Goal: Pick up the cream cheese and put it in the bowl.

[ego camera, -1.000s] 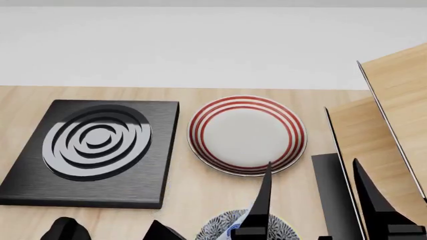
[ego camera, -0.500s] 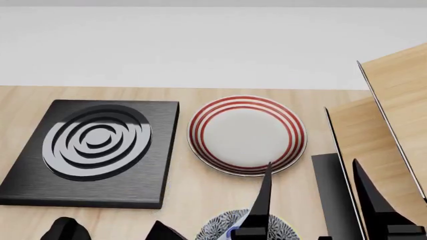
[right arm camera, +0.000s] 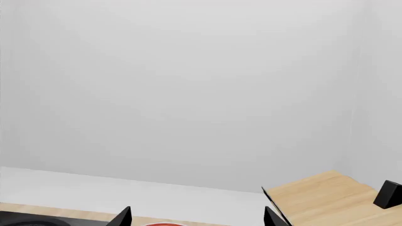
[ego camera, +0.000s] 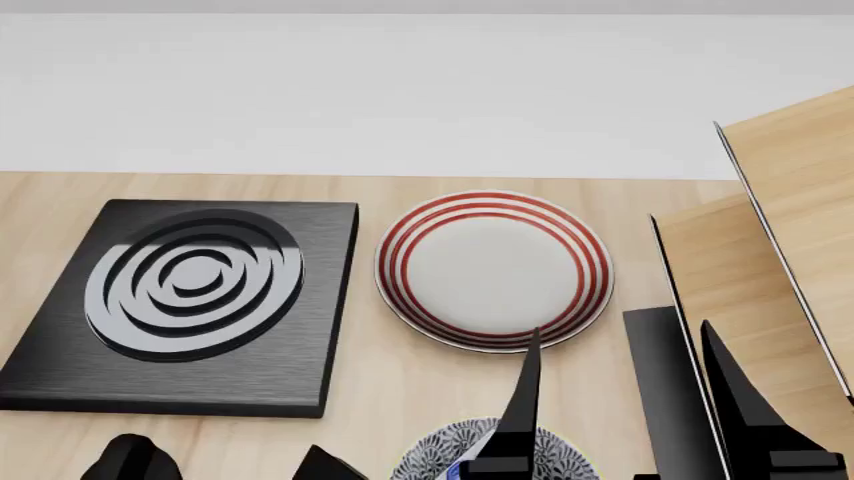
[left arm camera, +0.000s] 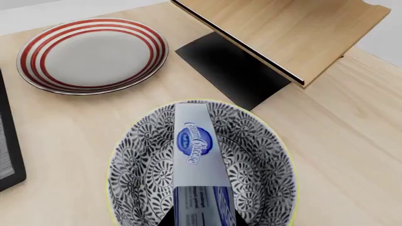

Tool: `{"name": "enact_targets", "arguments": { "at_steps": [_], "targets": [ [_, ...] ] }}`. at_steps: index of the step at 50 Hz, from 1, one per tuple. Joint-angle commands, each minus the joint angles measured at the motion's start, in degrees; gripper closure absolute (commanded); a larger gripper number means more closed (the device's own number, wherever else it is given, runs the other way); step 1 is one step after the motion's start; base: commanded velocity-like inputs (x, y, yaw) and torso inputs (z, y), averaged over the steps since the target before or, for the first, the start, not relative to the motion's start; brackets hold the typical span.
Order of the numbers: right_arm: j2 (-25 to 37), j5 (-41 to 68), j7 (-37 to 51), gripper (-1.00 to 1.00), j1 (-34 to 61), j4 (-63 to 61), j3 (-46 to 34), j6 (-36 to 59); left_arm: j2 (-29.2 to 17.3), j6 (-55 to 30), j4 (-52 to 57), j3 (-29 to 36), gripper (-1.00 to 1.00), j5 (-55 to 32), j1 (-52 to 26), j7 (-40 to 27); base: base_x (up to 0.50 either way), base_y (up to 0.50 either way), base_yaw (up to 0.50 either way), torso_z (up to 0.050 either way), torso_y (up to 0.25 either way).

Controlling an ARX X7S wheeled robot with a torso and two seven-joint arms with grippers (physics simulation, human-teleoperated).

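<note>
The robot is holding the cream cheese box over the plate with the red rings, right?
Not quite. The left wrist view shows the cream cheese box over the blue-and-white patterned bowl, not the plate with the red rings, which sits bare farther back on the table. The left gripper is holding it.

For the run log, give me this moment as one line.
left gripper: shut on cream cheese | cream cheese: over bowl, unreleased | right gripper: open, idle

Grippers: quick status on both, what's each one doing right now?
Left gripper: shut on the cream cheese, held over the bowl.
Right gripper: open, holding nothing, pointed at the wall.
</note>
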Motion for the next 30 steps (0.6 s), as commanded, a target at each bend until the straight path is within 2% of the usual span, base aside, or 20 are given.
{"name": "enact_targets", "arguments": {
  "at_steps": [1, 2, 30],
  "targets": [
    [0.1, 0.18, -0.01, -1.0, 0.05, 0.14, -0.12, -0.14, 0.3, -0.38, -0.11, 0.12, 1.0, -0.72, -1.0, -0.93, 0.0, 0.0, 0.0, 0.0, 0.0],
    [0.1, 0.27, -0.01, -1.0, 0.11, 0.07, -0.13, -0.06, 0.32, -0.22, -0.32, 0.06, -1.0, -0.82, -0.94, -0.73, 0.0, 0.0, 0.0, 0.0, 0.0],
    [0.34, 0.2, 0.18, -1.0, -0.24, 0.43, -0.39, -0.83, 0.42, -1.62, -0.3, 1.13, -1.0, -2.46, -2.02, -2.45, 0.0, 0.0, 0.0, 0.0, 0.0]
  ]
}}
